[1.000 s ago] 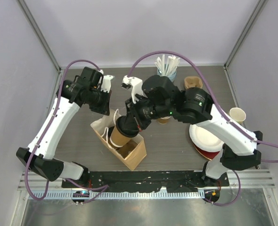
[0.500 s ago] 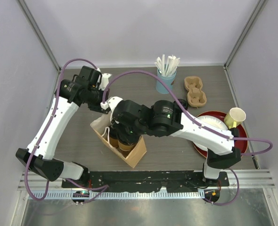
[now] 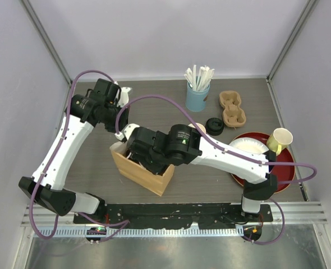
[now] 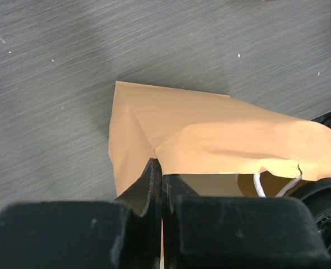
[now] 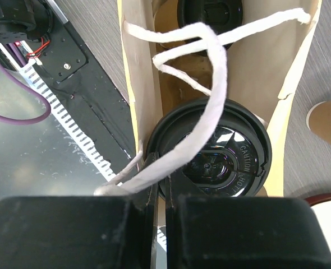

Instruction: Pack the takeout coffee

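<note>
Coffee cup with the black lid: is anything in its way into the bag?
Yes. A white bag handle lies across the lid of the coffee cup, between the walls of the paper bag. Nothing else visible blocks it.

right arm [image 3: 221,157] hides the bag [image 3: 133,168] mouth overhead; far lid [image 5: 209,12] is cropped.

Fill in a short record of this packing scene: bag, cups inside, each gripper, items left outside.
bag: upright, open
cups in bag: near cup and far cup, both lidded
right gripper: shut on near cup's lid rim, inside bag
left gripper: shut, tips at bag's rim
outside: open cup, loose lid
</note>
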Available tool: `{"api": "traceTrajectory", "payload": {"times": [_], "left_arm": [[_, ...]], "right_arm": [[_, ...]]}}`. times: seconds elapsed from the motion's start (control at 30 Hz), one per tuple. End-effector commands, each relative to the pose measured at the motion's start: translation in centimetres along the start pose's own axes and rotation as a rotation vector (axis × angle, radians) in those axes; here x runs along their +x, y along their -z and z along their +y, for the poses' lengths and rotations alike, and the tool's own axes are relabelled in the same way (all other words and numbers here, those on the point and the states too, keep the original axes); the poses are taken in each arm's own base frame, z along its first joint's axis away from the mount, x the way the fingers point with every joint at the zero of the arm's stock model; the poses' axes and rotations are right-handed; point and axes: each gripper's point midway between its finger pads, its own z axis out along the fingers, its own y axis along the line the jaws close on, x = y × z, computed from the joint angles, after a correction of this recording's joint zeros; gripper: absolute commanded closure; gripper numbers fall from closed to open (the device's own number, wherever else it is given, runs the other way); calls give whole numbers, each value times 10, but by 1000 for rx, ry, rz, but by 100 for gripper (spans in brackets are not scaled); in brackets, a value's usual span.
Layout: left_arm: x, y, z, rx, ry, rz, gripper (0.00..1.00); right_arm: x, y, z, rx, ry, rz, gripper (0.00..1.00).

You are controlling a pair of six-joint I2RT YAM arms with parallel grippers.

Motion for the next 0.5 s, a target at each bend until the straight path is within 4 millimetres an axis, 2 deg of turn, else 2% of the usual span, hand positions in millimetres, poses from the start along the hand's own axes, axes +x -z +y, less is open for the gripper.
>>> {"api": "traceTrajectory", "payload": {"times": [0.0,0.13,0.2,0.33,0.4,0.47], "left_arm": [[1,7,-1,10,22,-32,100],[0,8,0,10,22,-40,100],[0,8,6,-16,17,-42,100],[-1,6,7,-22,12,-40,100],[-1,5,8,-23,10,-42,100],[-2,5,8,-24,13,-41,100]], "right_arm": [[-7,28,4,-36,27,-90,99],[8,36,9,-69,57,-84,99],[9,41,8,-74,57,-94,99],[0,67,6,-108,48,-175,99],[0,72,7,-115,55,-180,99],[5,68,15,-142,86,-156,99]]}}
